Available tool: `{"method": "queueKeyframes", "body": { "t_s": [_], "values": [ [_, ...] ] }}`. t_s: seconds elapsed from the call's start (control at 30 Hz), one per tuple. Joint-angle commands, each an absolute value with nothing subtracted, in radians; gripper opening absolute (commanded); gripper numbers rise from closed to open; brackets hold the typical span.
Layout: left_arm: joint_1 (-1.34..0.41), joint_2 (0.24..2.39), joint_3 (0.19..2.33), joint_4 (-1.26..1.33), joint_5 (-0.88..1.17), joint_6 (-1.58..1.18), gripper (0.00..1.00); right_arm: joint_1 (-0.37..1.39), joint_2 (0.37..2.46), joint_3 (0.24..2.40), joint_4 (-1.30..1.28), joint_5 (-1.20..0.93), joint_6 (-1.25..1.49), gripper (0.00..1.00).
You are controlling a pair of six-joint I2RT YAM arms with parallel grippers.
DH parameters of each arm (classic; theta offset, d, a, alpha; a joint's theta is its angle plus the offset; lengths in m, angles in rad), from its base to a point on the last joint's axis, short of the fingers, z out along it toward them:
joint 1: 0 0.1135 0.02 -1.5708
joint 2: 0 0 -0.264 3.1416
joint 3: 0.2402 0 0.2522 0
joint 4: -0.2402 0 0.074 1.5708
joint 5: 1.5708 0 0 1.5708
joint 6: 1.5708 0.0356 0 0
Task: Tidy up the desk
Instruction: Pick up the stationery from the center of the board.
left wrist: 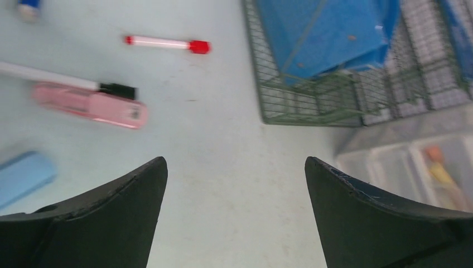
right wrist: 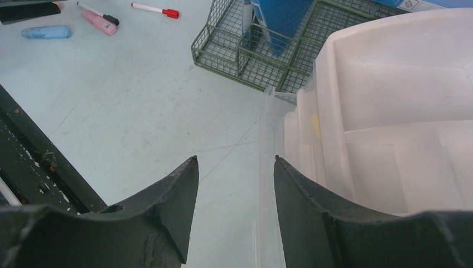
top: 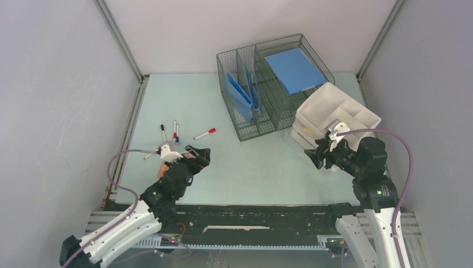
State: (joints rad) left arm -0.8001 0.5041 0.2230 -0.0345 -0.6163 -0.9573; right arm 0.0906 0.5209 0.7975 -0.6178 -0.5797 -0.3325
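Note:
The pale mint desk point(top: 251, 167) carries loose stationery at its left. A red-capped marker point(top: 204, 134) point(left wrist: 167, 43), a black-capped marker point(left wrist: 56, 79), a pink highlighter point(left wrist: 92, 106) and a light blue pen-shaped item point(left wrist: 25, 173) lie there. My left gripper point(top: 201, 155) point(left wrist: 234, 162) hovers just right of them, open wide over bare desk with nothing between its fingers. My right gripper point(top: 313, 157) point(right wrist: 236, 159) is open at the near-left corner of the white compartment tray point(top: 334, 106) point(right wrist: 390, 111). A thin clear plastic edge point(right wrist: 262, 167) runs between its fingers, close to the right one.
A green wire organizer point(top: 262, 120) point(left wrist: 312, 106) holding blue folders point(top: 294, 70) stands at the back centre. The white tray sits on a clear drawer box point(left wrist: 413, 162) at the right. A black rail point(top: 251, 215) runs along the near edge, grey walls on both sides.

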Motion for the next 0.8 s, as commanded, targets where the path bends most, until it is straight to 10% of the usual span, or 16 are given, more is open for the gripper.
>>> {"method": "queueKeyframes", "body": {
  "t_s": [0.0,0.77],
  "values": [
    [-0.7,0.483,0.264,-0.26,-0.537,-0.937,1.0,0.082,0.524,0.808,-0.612,-0.593,-0.342,0.6],
    [-0.42,0.975,0.489,-0.314,-0.462,-0.914,0.87,0.08,0.514,0.808,-0.615,-0.596,-0.347,0.6]
  ]
}}
